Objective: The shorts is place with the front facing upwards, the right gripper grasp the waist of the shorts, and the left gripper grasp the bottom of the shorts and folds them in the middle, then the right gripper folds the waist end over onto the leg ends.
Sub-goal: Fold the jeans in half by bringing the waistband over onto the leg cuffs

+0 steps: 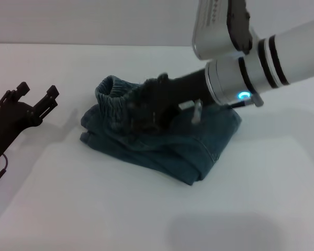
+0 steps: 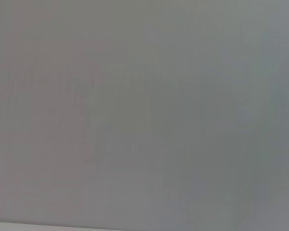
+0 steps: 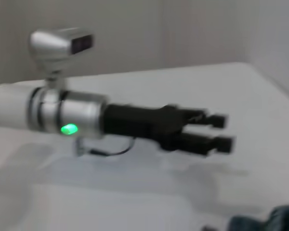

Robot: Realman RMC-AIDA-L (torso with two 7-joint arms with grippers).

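Note:
The blue denim shorts (image 1: 199, 141) lie folded in a thick bundle at the middle of the white table (image 1: 146, 219). Their elastic waist (image 1: 111, 93) stands up at the bundle's far left. My right gripper (image 1: 146, 107), black and blurred, is pressed into the fabric just right of that waistband and is half open. Well to the left of the shorts, my left gripper (image 1: 38, 90) hovers open and empty. The right wrist view shows that left gripper (image 3: 225, 131) open above the table, with a corner of the shorts (image 3: 274, 219) at the frame's edge. The left wrist view is plain grey.
The white table meets a pale wall (image 1: 94, 21) at the back. The right arm's silver forearm (image 1: 261, 63) reaches in from the upper right over the shorts. A wrist camera unit (image 3: 62, 43) shows on top of the left arm.

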